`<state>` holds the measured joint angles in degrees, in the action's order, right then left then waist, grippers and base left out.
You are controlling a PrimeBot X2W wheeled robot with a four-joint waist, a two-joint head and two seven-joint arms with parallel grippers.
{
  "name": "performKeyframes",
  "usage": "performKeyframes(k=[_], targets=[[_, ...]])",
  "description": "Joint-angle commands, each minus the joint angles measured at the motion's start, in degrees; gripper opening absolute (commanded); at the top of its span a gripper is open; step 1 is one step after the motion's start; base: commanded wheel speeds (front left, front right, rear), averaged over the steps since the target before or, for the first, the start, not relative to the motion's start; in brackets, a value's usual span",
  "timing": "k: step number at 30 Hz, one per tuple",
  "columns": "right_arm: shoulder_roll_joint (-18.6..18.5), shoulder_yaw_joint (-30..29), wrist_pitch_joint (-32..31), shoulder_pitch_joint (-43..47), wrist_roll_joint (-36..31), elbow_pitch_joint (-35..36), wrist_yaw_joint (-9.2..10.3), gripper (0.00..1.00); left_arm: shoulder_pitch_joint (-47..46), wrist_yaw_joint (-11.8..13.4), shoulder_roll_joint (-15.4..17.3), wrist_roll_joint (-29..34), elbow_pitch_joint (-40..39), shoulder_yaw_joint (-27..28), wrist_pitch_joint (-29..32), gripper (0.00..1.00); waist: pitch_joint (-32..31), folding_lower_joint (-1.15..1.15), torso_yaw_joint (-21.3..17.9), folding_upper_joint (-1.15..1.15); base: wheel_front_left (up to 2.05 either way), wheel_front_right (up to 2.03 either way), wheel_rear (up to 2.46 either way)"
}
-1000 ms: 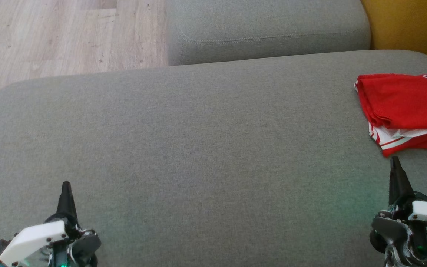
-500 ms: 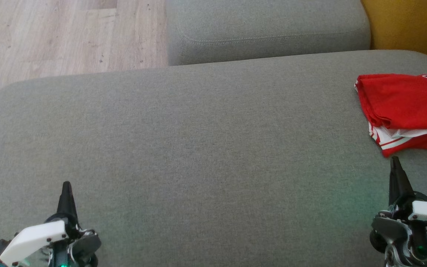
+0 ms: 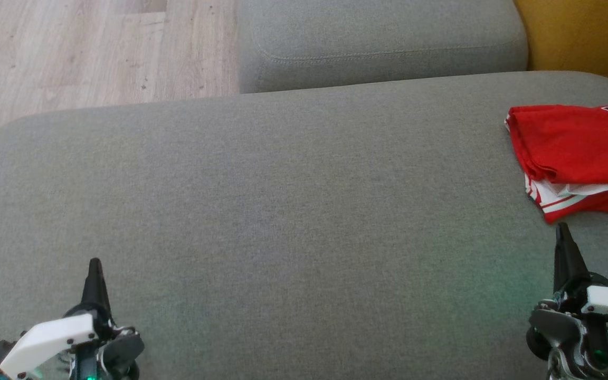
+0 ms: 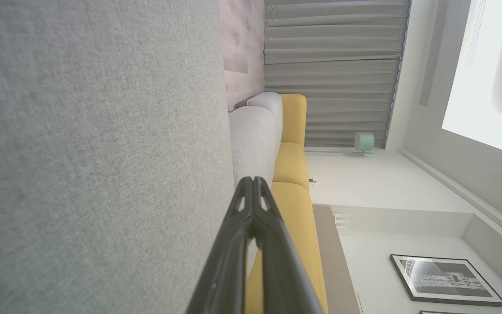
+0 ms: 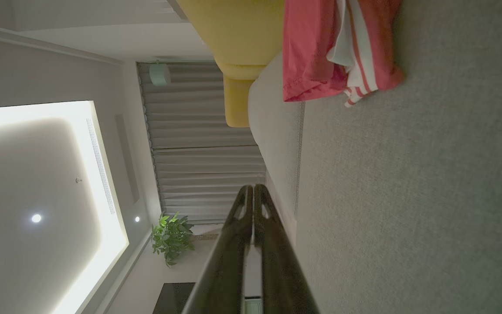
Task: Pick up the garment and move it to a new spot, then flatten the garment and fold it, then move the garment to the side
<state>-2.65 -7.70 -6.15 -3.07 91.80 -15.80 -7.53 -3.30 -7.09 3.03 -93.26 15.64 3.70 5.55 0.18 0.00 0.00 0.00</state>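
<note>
The garment (image 3: 578,150) is a red jersey with white and red striped trim, folded into a compact pile at the far right of the grey couch seat (image 3: 293,211); part of it runs off the head view's right edge. The right wrist view shows the garment (image 5: 320,48) at the top. My right gripper (image 3: 563,232) is shut and empty, its tip just short of the garment's near corner and not touching it. My left gripper (image 3: 94,266) is shut and empty at the lower left, over bare cushion. In each wrist view, left gripper (image 4: 253,181) and right gripper (image 5: 251,188), the two fingers are pressed together.
A second grey cushion (image 3: 383,42) lies beyond the seat. Wooden floor (image 3: 72,53) shows at the upper left past the seat's rounded edge. A yellow cushion (image 3: 583,31) sits at the upper right corner. Bare grey fabric spans the seat between the two grippers.
</note>
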Motion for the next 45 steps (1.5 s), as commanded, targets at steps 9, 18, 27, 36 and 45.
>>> performKeyframes(k=[9,18,27,36,45], targets=[[-0.2,1.1,-0.4,-3.1,0.3,1.8,0.04,0.00,-2.8,-0.4,0.4,0.5,-1.6,2.1,0.4,0.00,0.0,0.00,0.0,0.00,0.00,0.00,0.00],[-0.2,1.1,-0.4,-3.1,0.3,1.8,0.04,0.00,-2.8,-0.4,0.3,0.6,-1.6,2.2,0.4,0.00,0.0,0.00,0.0,0.00,0.00,0.00,0.00],[-0.2,1.1,-0.4,-3.1,0.3,1.8,0.04,0.00,-2.8,-0.4,0.3,0.7,-1.6,2.3,0.5,0.00,0.0,0.00,0.0,0.00,0.00,0.00,0.00],[-0.2,1.1,-0.4,-3.1,0.3,1.8,0.04,0.00,-2.8,-0.4,0.2,0.7,-1.6,2.4,0.6,0.00,0.0,0.00,0.0,0.00,0.00,0.00,0.00],[-0.2,1.1,-0.4,-3.1,0.3,1.8,0.04,0.00,-2.9,-0.4,0.2,0.8,-1.6,2.4,0.6,0.00,0.0,0.00,0.0,0.00,0.00,0.00,0.00]])
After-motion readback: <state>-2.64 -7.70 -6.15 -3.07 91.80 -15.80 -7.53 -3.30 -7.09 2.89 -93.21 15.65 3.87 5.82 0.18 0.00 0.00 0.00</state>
